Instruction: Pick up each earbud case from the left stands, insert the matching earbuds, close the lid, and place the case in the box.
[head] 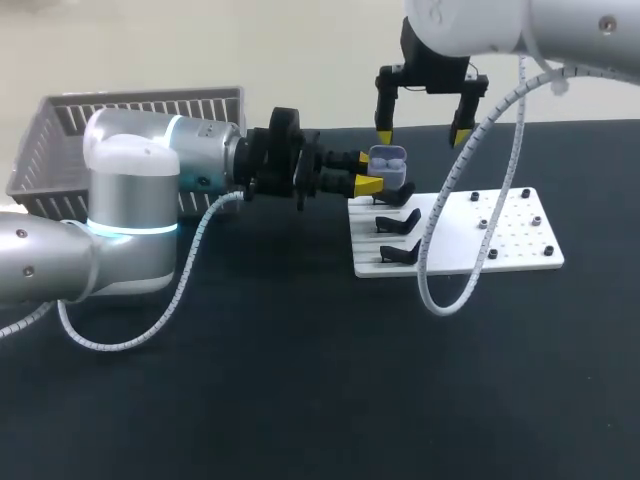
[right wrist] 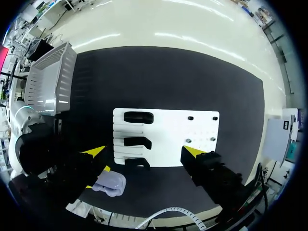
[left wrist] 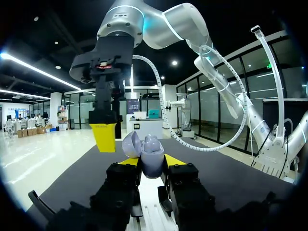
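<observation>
A lavender earbud case [head: 387,164] with its lid open is held above the far left corner of the white board [head: 500,250]. My left gripper [head: 367,171] is shut on the case from two sides; in the left wrist view the case [left wrist: 152,156] sits upright between the yellow tips, with the lid [left wrist: 131,144] tipped back. My right gripper [head: 421,133] hangs open just above and beyond the case. In the right wrist view the case [right wrist: 110,183] lies below and beside one finger of the open gripper [right wrist: 144,151]. Three black stands [head: 400,222] on the board's left side carry no cases.
A grey slatted basket [head: 130,125] stands at the back left, behind my left arm. Small black pegs [head: 525,192] dot the right half of the board. My right arm's white cable [head: 450,200] hangs in a loop over the board.
</observation>
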{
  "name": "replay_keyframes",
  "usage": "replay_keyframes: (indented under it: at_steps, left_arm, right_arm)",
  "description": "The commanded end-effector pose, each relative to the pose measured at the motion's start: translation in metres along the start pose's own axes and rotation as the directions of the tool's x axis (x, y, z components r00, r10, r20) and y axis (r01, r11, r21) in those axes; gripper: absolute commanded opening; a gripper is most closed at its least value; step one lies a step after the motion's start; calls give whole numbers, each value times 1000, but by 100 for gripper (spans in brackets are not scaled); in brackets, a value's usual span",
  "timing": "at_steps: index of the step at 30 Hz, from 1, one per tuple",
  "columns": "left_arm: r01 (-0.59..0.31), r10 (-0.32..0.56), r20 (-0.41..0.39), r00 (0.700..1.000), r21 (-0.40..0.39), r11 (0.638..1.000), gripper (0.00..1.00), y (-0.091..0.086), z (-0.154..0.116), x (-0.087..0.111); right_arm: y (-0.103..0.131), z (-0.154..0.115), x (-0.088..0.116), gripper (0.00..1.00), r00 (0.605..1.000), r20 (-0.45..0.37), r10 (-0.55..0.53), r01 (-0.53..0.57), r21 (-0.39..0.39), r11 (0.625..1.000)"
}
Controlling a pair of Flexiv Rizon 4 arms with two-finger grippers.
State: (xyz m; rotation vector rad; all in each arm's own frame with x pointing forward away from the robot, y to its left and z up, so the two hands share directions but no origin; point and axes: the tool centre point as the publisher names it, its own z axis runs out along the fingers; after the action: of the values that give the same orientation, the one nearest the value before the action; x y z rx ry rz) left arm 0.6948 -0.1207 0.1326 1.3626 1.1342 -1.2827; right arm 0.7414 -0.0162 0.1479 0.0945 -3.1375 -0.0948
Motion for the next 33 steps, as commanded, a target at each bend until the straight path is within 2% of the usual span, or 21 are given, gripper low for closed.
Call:
replay_keyframes:
  at_steps: [1,13,18,21,25,31,33]
  left_arm:
    - [-1,1,1,1000,-1,1000,0,0,0,0]
    - [-1,1,1,1000,-1,1000,0,0,0,0]
    - [-1,1,1,1000,-1,1000,0,0,0,0]
    - [-1,1,1,1000,-1,1000,0,0,0,0]
    - [-1,1,1,1000,-1,1000,0,0,0,0]
    - [-1,1,1,1000,-1,1000,0,0,0,0]
    - [29,-29,9,1000,-32,999,0,-2,-5,-1]
  right_arm:
    - [2,-5,13,100,1000,12,-12,12,0,1000]
    - [12,-7,28,100,999,-15,-51,51,-6,999]
    - [5,-30,38,100,985,168,-30,22,52,998]
    - [3,-47,46,100,972,231,-36,19,74,997]
    - [6,-69,61,100,941,322,-108,87,78,993]
    - [16,-94,82,100,870,452,-198,197,50,979]
    - [20,-99,88,100,845,486,-225,232,47,972]
